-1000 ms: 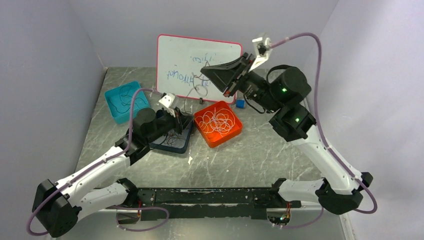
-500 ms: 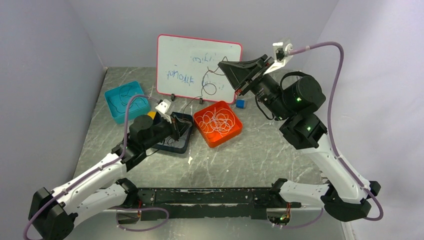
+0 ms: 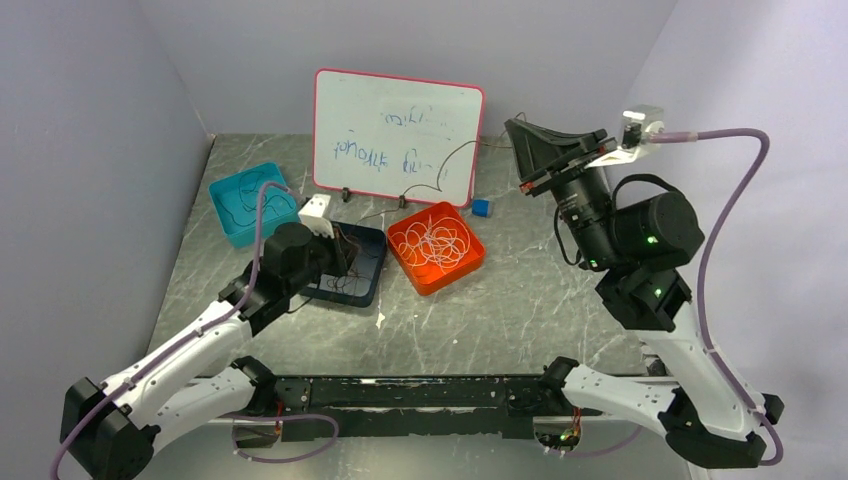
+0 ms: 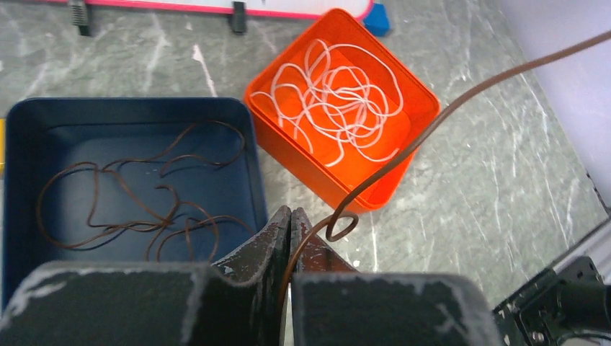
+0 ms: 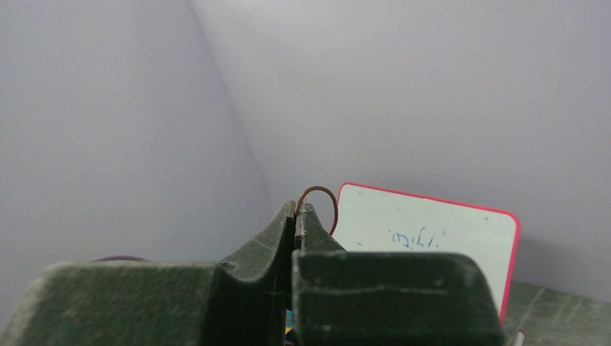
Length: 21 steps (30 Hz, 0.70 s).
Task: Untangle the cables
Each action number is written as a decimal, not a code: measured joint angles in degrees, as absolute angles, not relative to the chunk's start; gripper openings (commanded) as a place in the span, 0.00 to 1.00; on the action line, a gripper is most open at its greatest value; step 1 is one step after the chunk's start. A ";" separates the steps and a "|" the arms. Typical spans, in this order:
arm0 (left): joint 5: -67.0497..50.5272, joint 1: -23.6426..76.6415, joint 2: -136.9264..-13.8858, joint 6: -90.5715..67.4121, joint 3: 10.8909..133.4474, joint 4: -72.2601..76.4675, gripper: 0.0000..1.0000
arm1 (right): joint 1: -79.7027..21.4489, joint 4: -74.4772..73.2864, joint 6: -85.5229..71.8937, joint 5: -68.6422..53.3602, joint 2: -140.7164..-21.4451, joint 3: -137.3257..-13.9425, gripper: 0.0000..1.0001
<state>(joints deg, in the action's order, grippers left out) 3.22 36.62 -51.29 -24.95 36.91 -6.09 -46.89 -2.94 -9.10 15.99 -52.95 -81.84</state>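
Observation:
My left gripper is shut on a brown cable above the right side of the dark blue tray. That cable curls once at the jaws, then runs up and right over the orange tray. In the top view my right gripper is raised at the back right beside the whiteboard. It is shut on the same cable, whose end loops out above its tips. More brown cables lie in the blue tray. White cables fill the orange tray.
A teal tray with a dark cable stands at the back left. The whiteboard leans on the back wall, with a small blue block at its right foot. Lilac hoses arc off both arms.
My right gripper has swung right and away from the whiteboard, drawing the brown cable out longer. My left gripper has pulled back a little towards the near left, over the blue tray.

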 measured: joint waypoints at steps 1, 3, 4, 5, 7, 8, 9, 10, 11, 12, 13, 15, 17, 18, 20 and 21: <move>3.40 36.05 -51.42 -25.04 37.19 -6.37 0.07 | -46.89 -2.94 -8.95 16.43 -52.75 -81.82 0.00; 3.46 34.50 -51.79 -25.12 38.11 -7.22 0.07 | -46.89 -2.92 -8.80 16.84 -52.42 -81.82 0.00; 3.49 33.74 -51.99 -25.10 38.59 -7.49 0.07 | -46.89 -2.87 -8.78 16.49 -52.49 -81.82 0.00; 3.46 33.06 -52.16 -24.99 39.11 -7.64 0.07 | -46.89 -2.87 -8.80 15.94 -52.66 -81.82 0.00; 3.38 31.97 -52.58 -24.51 40.27 -7.77 0.07 | -46.89 -2.85 -8.80 13.50 -53.89 -81.87 0.00; 3.22 31.40 -52.95 -24.16 41.12 -7.79 0.07 | -46.89 -2.83 -8.84 12.25 -54.65 -81.89 0.00; 3.09 30.92 -53.39 -23.64 42.11 -7.77 0.07 | -46.89 -2.81 -8.95 10.48 -55.77 -81.89 0.00; 2.81 30.48 -53.95 -22.87 43.29 -7.62 0.07 | -46.89 -2.76 -9.15 8.51 -57.17 -81.89 0.00; 2.48 30.13 -54.61 -21.98 44.58 -7.25 0.07 | -46.89 -2.68 -9.28 7.22 -58.04 -81.89 0.00; 2.24 29.91 -55.16 -21.32 45.43 -6.83 0.07 | -46.89 -2.61 -9.56 5.50 -59.53 -81.87 0.00; 1.89 29.69 -55.83 -20.43 46.39 -6.07 0.07 | -46.89 -2.61 -9.87 4.01 -60.82 -81.87 0.00; 1.23 29.23 -56.93 -19.25 46.98 -4.14 0.07 | -46.89 -2.63 -10.37 0.58 -63.59 -81.87 0.00; 0.51 28.36 -58.57 -18.37 46.98 -2.13 0.08 | -46.89 -2.61 -10.81 -2.72 -65.89 -81.84 0.00; 0.25 27.73 -59.68 -18.17 46.96 -1.15 0.11 | -46.89 -2.46 -11.16 -3.90 -66.67 -81.71 0.00; 0.25 26.59 -61.73 -18.00 46.11 1.08 0.20 | -46.89 -1.78 -11.90 -6.48 -68.01 -80.75 0.00; 0.51 26.13 -62.43 -18.06 45.08 2.39 0.24 | -46.89 -0.97 -12.45 -7.62 -68.49 -79.94 0.00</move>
